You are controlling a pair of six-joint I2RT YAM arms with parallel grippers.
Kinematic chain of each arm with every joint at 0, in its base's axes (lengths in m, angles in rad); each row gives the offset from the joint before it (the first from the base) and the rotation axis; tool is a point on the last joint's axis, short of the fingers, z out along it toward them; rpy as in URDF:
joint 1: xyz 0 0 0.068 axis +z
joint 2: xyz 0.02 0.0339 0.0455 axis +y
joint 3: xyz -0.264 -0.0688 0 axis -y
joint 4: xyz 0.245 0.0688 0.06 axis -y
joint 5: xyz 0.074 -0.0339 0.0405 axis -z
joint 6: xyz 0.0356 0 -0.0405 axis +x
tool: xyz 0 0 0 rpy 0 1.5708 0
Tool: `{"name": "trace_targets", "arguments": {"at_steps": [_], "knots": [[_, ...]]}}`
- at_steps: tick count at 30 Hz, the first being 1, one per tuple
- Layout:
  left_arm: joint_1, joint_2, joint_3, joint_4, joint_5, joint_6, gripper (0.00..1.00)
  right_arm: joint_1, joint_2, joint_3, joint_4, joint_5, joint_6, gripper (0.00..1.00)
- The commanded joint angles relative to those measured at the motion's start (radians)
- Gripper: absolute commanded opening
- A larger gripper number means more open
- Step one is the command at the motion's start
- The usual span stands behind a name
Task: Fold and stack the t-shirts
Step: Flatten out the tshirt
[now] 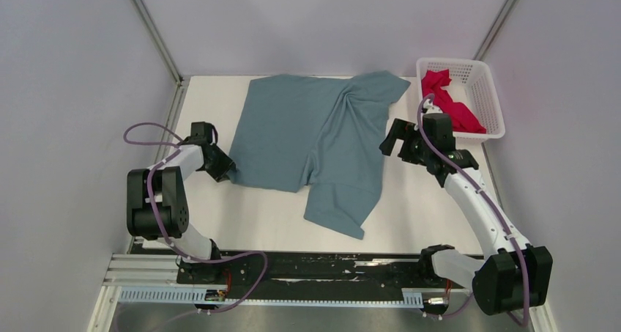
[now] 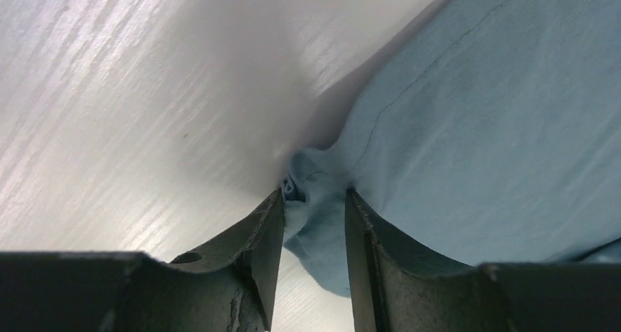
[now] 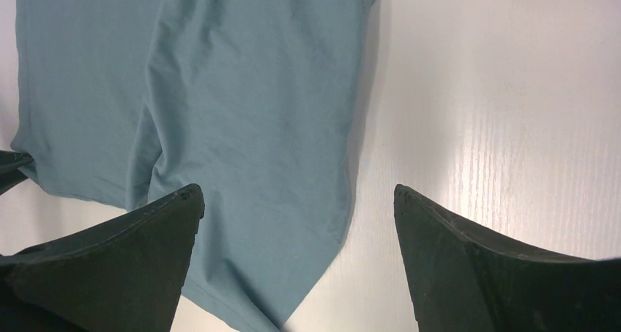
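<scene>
Currently: blue-grey t-shirt (image 1: 315, 138) spread on table (image 1: 432, 207), crimson t-shirt (image 1: 448, 101) in basket (image 1: 489, 90) | left gripper (image 2: 313, 200) half-closed around blue corner | right gripper (image 3: 296, 200) spread wide, empty | soft, light, limp; best pinched at corners or hems.

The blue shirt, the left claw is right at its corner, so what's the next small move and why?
Probably finish closing the left claw on the blue shirt. In the left wrist view a bunched bit of its corner sits between the fingers, which have not yet pinched it flat. The right claw hangs open above the shirt's other side, gripping nothing, so lifting now could drop the corner.
</scene>
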Motion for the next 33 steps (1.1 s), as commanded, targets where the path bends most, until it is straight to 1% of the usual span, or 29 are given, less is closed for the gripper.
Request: {"name": "trace_targets", "arguments": {"at_steps": [1, 4, 5, 6, 7, 9, 13, 14, 15, 16, 17, 19, 21, 23, 27, 33], "knots": [[0.002, 0.078, 0.021, 0.032, 0.039, 0.019, 0.43, -0.002, -0.028, -0.012, -0.014, 0.008, 0.008, 1.0], [0.001, 0.114, 0.053, 0.022, 0.035, 0.021, 0.41, 0.004, -0.029, -0.012, -0.048, 0.013, 0.008, 1.0], [0.001, 0.12, 0.059, 0.016, 0.025, 0.023, 0.33, 0.009, -0.03, -0.016, -0.057, 0.015, 0.012, 1.0], [0.001, 0.128, 0.068, 0.011, 0.022, 0.025, 0.27, 0.018, -0.033, -0.023, -0.061, 0.013, 0.018, 1.0], [0.0, 0.131, 0.072, 0.004, 0.017, 0.027, 0.08, 0.032, -0.035, -0.03, -0.066, 0.01, 0.022, 1.0], [0.001, 0.127, 0.076, -0.003, 0.02, 0.041, 0.0, 0.11, -0.026, -0.041, -0.1, 0.017, 0.019, 1.0], [0.001, 0.051, 0.019, 0.033, -0.015, 0.048, 0.0, 0.312, 0.024, -0.048, -0.222, 0.087, 0.056, 0.98], [0.001, 0.012, -0.006, 0.028, -0.026, 0.039, 0.0, 0.355, 0.035, -0.055, -0.247, 0.087, 0.076, 0.98], [-0.002, -0.008, -0.018, 0.019, -0.067, 0.03, 0.0, 0.393, 0.045, -0.066, -0.267, 0.088, 0.093, 0.97], [-0.004, -0.048, -0.038, -0.01, -0.092, 0.01, 0.0, 0.435, 0.051, -0.076, -0.287, 0.114, 0.13, 0.96], [-0.01, -0.067, -0.061, -0.026, -0.133, 0.002, 0.0, 0.477, 0.055, -0.087, -0.298, 0.136, 0.154, 0.94], [-0.022, -0.15, -0.11, -0.049, -0.163, -0.013, 0.0, 0.552, 0.058, -0.11, -0.299, 0.158, 0.195, 0.89], [-0.031, -0.215, -0.171, -0.051, -0.157, -0.032, 0.0, 0.615, 0.066, -0.136, -0.283, 0.163, 0.225, 0.84], [-0.038, -0.281, -0.233, -0.024, -0.14, -0.051, 0.0, 0.682, 0.084, -0.163, -0.256, 0.165, 0.236, 0.82], [-0.042, -0.39, -0.309, 0.014, -0.107, -0.074, 0.0, 0.754, 0.133, -0.186, -0.2, 0.173, 0.248, 0.79], [-0.042, -0.48, -0.322, -0.036, -0.11, -0.086, 0.0, 0.806, 0.206, -0.214, -0.175, 0.191, 0.286, 0.72]]}}
